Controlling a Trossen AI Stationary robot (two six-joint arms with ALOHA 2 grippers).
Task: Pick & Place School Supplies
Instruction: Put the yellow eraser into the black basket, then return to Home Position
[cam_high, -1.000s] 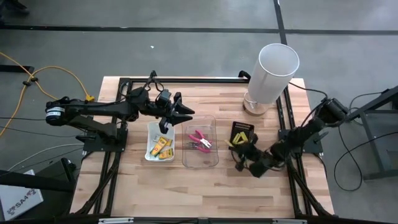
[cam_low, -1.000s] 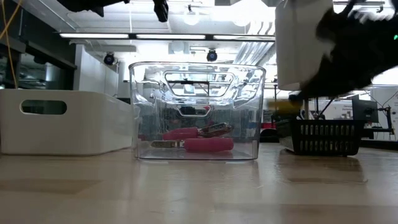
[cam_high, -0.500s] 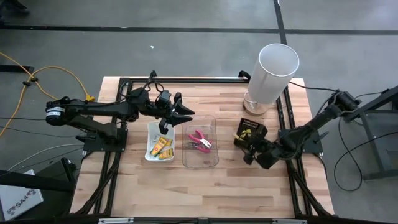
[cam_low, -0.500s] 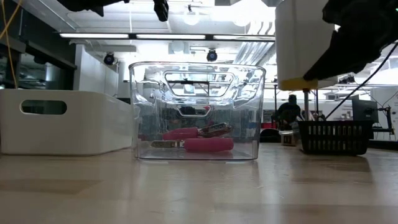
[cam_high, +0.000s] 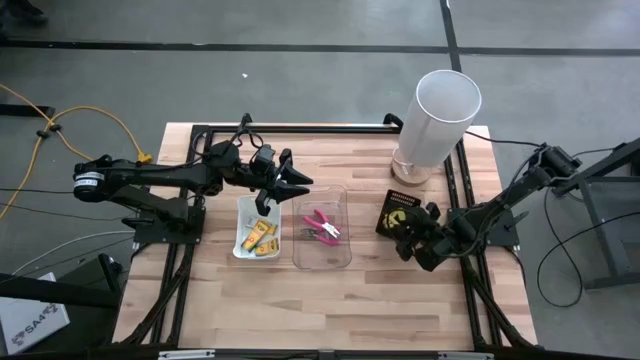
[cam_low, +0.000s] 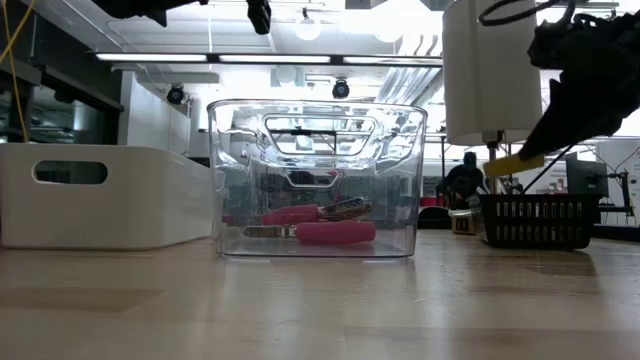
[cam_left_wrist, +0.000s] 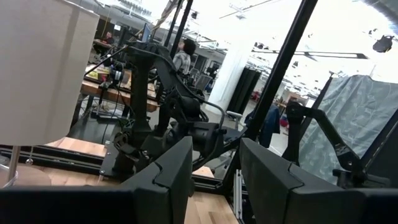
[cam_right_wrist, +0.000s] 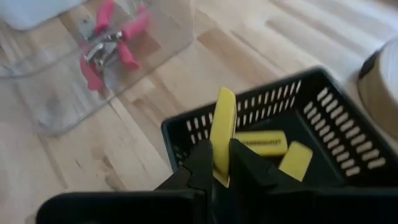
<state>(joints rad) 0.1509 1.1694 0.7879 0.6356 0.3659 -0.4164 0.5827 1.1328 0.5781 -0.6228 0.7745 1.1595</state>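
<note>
Your right gripper has its fingers pinched nearly closed on one flat yellow stick, gripped at its lower end w/ the long axis running up and away from the fingers. In the low view the same yellow stick hangs clear of the counter, tilted, above the black slotted plastic basket. So the piece is in hand, lifted, right over where it came from.

Key relation for the next move, as I judge it: the white opaque plastic tray w/ yellow boxes lies across the counter from your right gripper, past the clear rectangular plastic bin. The stick has to travel toward the left arm's side and clear the clear bin's rim en route. Watch the tilt; a loose end-grip could let it swing.

Left gripper hovers above the far end of the white tray, fingers spread apart, nothing between them. It's nearer the tray than your right arm, but it's idle.

Counts:
- Yellow pieces in the basket besides the held stick: 2 visible in the right wrist view.
- Yellow boxes in the white tray: several, approx. 3–4, can't split them cleanly from above.
- Pink-handled pliers: 2, both lying in the clear bin.
- Tall white cylinder: 1, standing at the counter's far edge, near the basket.
</note>
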